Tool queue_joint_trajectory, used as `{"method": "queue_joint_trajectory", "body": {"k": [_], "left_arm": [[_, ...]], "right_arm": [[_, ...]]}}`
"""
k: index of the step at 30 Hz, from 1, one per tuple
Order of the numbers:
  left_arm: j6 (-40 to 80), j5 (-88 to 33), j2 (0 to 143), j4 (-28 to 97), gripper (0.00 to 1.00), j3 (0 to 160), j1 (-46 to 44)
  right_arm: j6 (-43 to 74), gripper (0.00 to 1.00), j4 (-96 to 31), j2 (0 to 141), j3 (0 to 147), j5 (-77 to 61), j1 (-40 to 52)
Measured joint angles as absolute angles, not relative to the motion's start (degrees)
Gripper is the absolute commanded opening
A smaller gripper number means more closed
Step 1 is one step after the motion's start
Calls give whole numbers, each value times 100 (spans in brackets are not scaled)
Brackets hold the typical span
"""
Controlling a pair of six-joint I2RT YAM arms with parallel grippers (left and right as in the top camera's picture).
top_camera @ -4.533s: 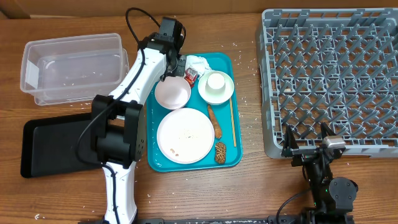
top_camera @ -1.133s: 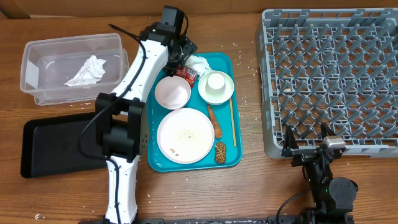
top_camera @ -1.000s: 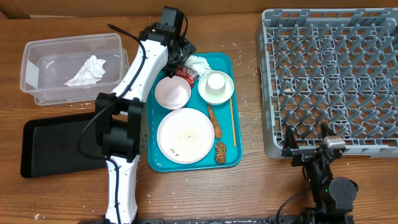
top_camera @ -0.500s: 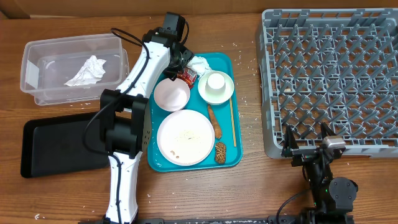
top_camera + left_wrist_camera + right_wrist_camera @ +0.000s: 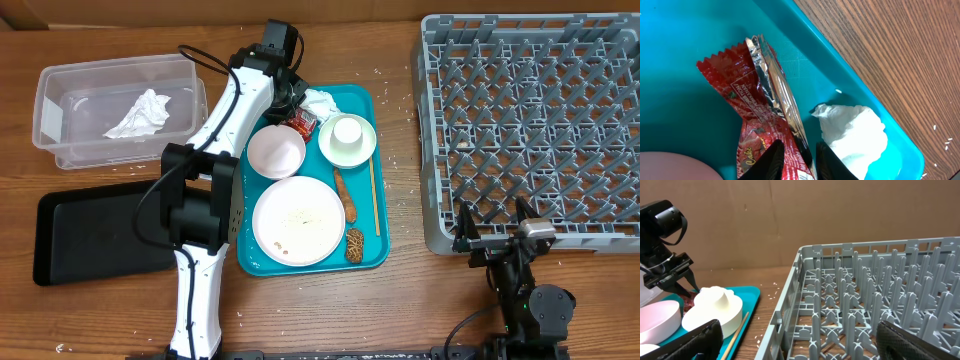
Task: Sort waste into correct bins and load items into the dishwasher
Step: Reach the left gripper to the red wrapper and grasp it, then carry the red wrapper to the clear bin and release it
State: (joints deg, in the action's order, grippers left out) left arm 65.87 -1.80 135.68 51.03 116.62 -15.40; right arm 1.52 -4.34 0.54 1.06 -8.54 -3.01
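Note:
My left gripper (image 5: 291,108) is down at the far left corner of the teal tray (image 5: 366,258), its black fingers (image 5: 776,155) closing on a red-and-white wrapper (image 5: 752,95) (image 5: 301,122). A crumpled white napkin (image 5: 855,130) (image 5: 318,101) lies just beside it. Another napkin (image 5: 140,113) lies in the clear tub (image 5: 60,90). The tray also holds a small bowl (image 5: 277,150), a large plate (image 5: 298,218), a cup on a small plate (image 5: 347,133), a wooden stick (image 5: 375,195) and two brown scraps (image 5: 345,195) (image 5: 354,245). My right gripper (image 5: 493,215) (image 5: 797,330) stands open before the grey dish rack (image 5: 540,120).
A flat black tray (image 5: 90,235) lies at the front left, below the tub. Rice grains are scattered on the wood between the teal tray and the rack (image 5: 805,275). The left arm stretches from the table's front edge up over the tray's left side.
The left gripper's jaws have opened and are now closing on the red wrapper and the arm has shifted slightly right. Several seconds ago the tub held no napkin. The right arm has not moved.

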Motion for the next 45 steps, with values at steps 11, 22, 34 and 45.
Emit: {"method": "queue_joint_trajectory", "body": {"k": [11, 22, 34, 45], "left_arm": [[6587, -95, 13568, 5124, 4, 11662, -1540], [6281, -14, 13535, 5627, 4, 12105, -1540], [5505, 635, 12285, 5916, 4, 12628, -1216], [4925, 1461, 11727, 6300, 13, 12676, -73]], "right_arm": [[145, 100, -434, 54, 106, -854, -303], [148, 100, -436, 54, 106, -854, -303], [145, 100, -434, 54, 106, -854, -303], [143, 100, -434, 54, 106, -854, -303]]}}
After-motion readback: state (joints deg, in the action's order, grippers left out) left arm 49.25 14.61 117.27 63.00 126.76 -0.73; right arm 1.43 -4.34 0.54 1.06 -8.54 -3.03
